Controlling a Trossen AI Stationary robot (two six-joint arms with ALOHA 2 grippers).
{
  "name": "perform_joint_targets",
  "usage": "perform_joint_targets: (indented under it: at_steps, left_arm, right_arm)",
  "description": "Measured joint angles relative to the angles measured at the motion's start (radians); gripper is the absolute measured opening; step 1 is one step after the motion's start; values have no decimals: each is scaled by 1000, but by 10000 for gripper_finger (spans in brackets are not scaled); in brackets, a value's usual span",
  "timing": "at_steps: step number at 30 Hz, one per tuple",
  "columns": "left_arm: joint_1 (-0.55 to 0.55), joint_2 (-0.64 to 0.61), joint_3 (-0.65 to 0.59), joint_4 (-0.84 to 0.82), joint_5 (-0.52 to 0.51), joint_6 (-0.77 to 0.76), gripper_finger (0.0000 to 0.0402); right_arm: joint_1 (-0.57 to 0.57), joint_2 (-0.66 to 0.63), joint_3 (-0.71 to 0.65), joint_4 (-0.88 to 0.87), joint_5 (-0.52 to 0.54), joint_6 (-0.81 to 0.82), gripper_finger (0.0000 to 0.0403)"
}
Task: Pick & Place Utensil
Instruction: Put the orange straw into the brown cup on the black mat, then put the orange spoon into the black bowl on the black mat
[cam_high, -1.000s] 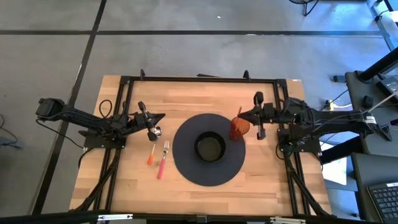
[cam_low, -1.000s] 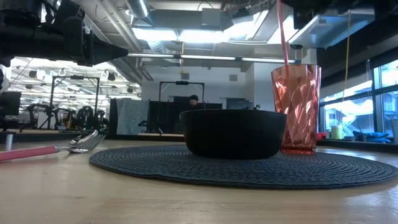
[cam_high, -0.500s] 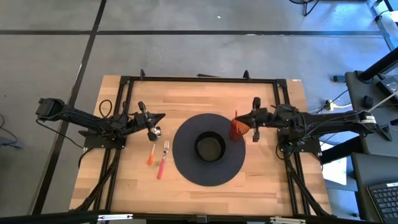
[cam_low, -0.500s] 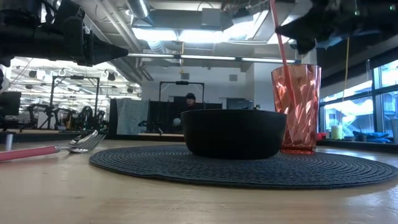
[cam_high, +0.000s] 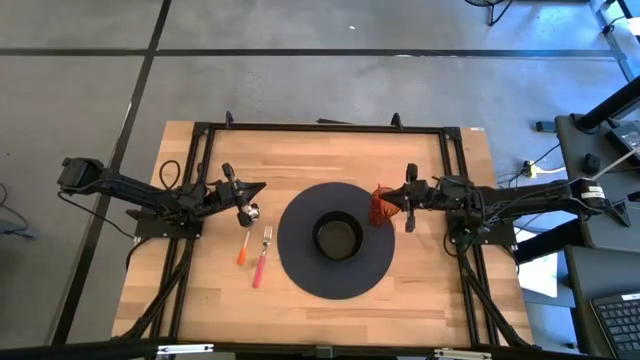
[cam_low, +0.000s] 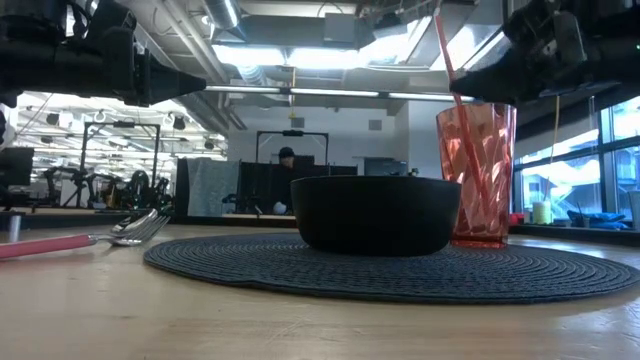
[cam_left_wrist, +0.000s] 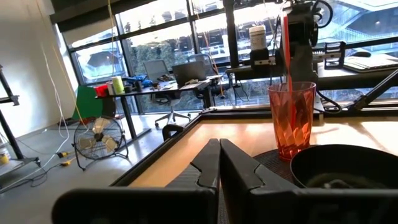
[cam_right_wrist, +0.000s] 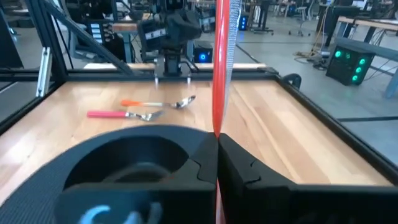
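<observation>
While the right pincer (cam_high: 404, 197) hangs just above the red tumbler (cam_high: 383, 206), it is clenched on a red drinking straw (cam_low: 455, 95) whose lower end already sits inside the glass. That straw stands nearly upright, its long axis leaning slightly so that the top tips left in the low view, and the shaft runs down from the pincer straight through the tumbler's mouth. In the right wrist view the red shaft (cam_right_wrist: 221, 62) rises from between the two dark fingers, which are closed tight against it.

Judging by this, the placing is almost done: the straw lies directly below the grip, so letting go should be all that remains. The risk I see is the lean; a released straw may swing against the rim and rock the tumbler, which stands on the right edge of the dark round mat (cam_high: 300, 270), just beside the black bowl (cam_high: 337, 237).

On the left of the counter (cam_high: 430, 300), the left pincer (cam_high: 243, 204) waits with its fingers clenched on nothing. Just near of it lie a pink-handled fork (cam_high: 262, 257) and an orange-handled spoon (cam_high: 246, 240), side by side, long axes running near to far.
</observation>
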Motion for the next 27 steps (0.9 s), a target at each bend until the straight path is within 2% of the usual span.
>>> perform_joint_targets:
  at_steps: [10, 19, 27]
  left_arm:
    - [0, 0, 0, 0, 0, 0, 5]
    - [0, 0, 0, 0, 0, -11, 1]
    - [0, 0, 0, 0, 0, -14, 5]
  right_arm:
    - [0, 0, -40, 25, -2, 31, 11]
    - [0, 0, -40, 47, -38, 48, 74]
    - [0, -21, -32, 77, -38, -14, 128]
